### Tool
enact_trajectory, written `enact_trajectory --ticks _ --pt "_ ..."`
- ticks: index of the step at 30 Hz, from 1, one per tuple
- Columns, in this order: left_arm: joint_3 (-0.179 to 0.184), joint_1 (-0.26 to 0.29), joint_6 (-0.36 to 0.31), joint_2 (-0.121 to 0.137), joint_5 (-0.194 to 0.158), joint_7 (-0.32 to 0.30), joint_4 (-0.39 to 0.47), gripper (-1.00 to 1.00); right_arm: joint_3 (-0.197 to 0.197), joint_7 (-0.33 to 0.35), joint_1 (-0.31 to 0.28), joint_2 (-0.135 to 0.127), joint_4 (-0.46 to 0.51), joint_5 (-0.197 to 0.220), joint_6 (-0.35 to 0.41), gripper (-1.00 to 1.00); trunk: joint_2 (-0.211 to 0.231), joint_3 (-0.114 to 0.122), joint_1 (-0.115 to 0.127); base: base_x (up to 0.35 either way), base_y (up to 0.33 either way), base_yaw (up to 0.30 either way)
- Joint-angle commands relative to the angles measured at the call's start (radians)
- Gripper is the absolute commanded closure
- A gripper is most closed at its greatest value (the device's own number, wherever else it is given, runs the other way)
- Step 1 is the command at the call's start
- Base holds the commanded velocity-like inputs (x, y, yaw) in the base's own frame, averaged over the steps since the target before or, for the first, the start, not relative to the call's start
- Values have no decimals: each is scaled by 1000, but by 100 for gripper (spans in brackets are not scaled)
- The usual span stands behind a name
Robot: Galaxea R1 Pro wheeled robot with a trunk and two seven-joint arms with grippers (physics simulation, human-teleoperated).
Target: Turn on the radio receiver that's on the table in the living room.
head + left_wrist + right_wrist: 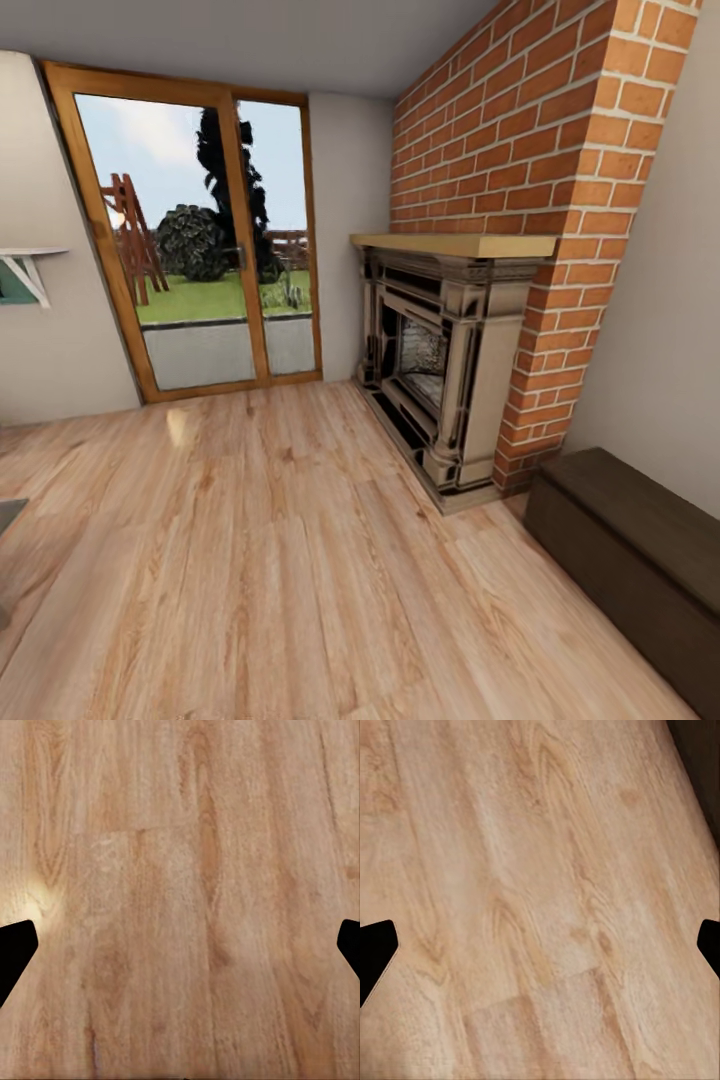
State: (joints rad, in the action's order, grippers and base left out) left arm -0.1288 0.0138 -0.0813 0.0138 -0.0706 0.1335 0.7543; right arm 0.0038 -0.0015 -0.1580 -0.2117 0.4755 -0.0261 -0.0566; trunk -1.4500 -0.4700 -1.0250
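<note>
The radio receiver is out of view, and only an edge of the glossy grey table shows. The head view looks across the light wood plank floor (260, 560) of a pale-walled room. In the left wrist view my left gripper (180, 952) is open, its dark fingertips (15, 952) wide apart over bare floor planks. In the right wrist view my right gripper (540, 952) is open too, with its fingertips (375, 952) spread above the floor and nothing between them.
A brick chimney with a stone fireplace (440, 370) stands ahead on the right. Beside it, a long dark-brown low bench (630, 570) lines the right wall. A wood-framed glass door (200, 240) faces a garden. A white shelf (25, 265) and a grey sliver (8, 515) sit at the left edge.
</note>
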Motion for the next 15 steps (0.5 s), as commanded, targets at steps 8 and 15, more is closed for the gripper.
enact_trajectory --ticks 8,15 --pt "0 0 0 0 1 0 0 -100 -1 0 0 0 0 0 0 -100 0 0 0 0 0 300" --pt "1 0 0 0 2 0 0 -100 -1 0 0 0 0 0 0 -100 0 0 0 0 0 300"
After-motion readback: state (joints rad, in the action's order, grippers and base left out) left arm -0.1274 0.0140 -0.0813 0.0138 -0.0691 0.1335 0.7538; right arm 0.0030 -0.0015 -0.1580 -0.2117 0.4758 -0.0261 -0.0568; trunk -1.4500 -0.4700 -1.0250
